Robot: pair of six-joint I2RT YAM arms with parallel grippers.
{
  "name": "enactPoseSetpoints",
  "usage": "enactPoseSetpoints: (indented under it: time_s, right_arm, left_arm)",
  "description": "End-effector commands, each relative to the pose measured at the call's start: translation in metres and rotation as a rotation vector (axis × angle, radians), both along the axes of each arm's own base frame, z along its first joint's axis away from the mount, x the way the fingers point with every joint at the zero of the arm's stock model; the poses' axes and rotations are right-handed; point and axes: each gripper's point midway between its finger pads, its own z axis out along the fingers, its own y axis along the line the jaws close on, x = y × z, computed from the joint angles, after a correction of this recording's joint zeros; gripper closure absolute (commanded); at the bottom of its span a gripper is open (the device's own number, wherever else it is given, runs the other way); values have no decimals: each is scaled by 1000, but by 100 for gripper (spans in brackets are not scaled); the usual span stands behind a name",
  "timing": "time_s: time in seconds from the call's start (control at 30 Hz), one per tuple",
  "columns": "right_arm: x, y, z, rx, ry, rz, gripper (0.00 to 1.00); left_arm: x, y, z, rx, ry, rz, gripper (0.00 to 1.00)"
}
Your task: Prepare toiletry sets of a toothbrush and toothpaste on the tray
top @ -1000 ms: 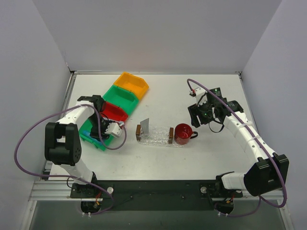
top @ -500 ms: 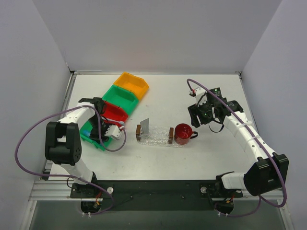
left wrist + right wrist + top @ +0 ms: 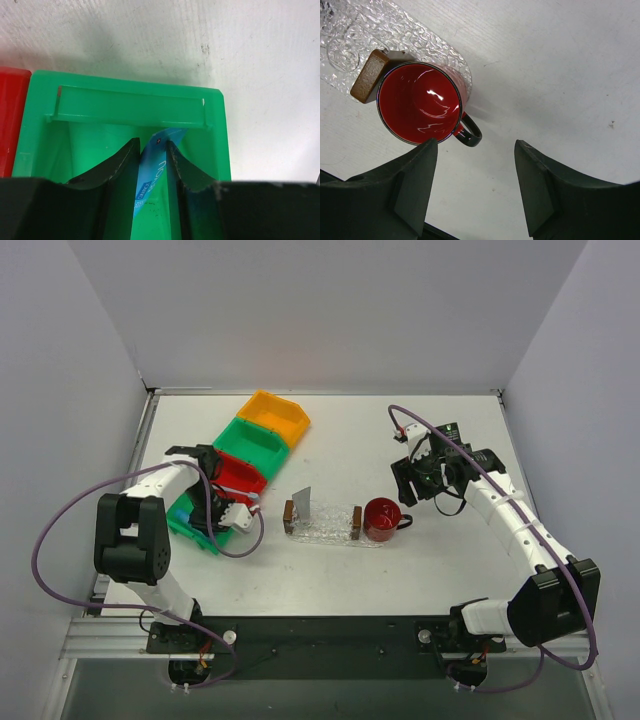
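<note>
1. Fishing in the smooth green plastic bin (image 3: 125,102) near the table's (image 3: 400,570) left edge: pick-up step under way.
2. Crinkly clear tray (image 3: 322,530), brown block handles (image 3: 369,80), mid-table; next, lift straight and carry there.
3. Glossy red mug (image 3: 417,102) at tray's right end; right gripper (image 3: 475,150) hovering nearby, half-open, empty.
4. Flat blue toothpaste tube (image 3: 150,180), inside the bin, between the left gripper's fingers, still closing.

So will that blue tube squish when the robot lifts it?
Probably a bit: the blue toothpaste tube looks thin and soft, between the left gripper's closing fingers. It seems small, so it is likely light. Its glossy skin might slip.
</note>
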Motion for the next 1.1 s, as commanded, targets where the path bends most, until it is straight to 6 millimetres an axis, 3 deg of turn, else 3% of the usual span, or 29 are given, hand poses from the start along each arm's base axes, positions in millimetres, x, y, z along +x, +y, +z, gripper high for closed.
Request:
enactPoseSetpoints:
  time_s: [0.0,0.43,0.7,1.07]
  right_arm:
    - [-2,-3,-4,-8,19,-3,42]
    - [-4,-2,-4,-1,19,1,42]
    - [-4,-2,-3,3,19,-2,42]
    - [-5,0,3,15,7,0,42]
  left_arm:
    - [6,-7,5,-24,-3,-2,66]
    - [14,-4,27,13,-26,37,99]
    - [20,-10,52,-22,-67,48,100]
    - [37,-42,118,-231,-206,126,100]
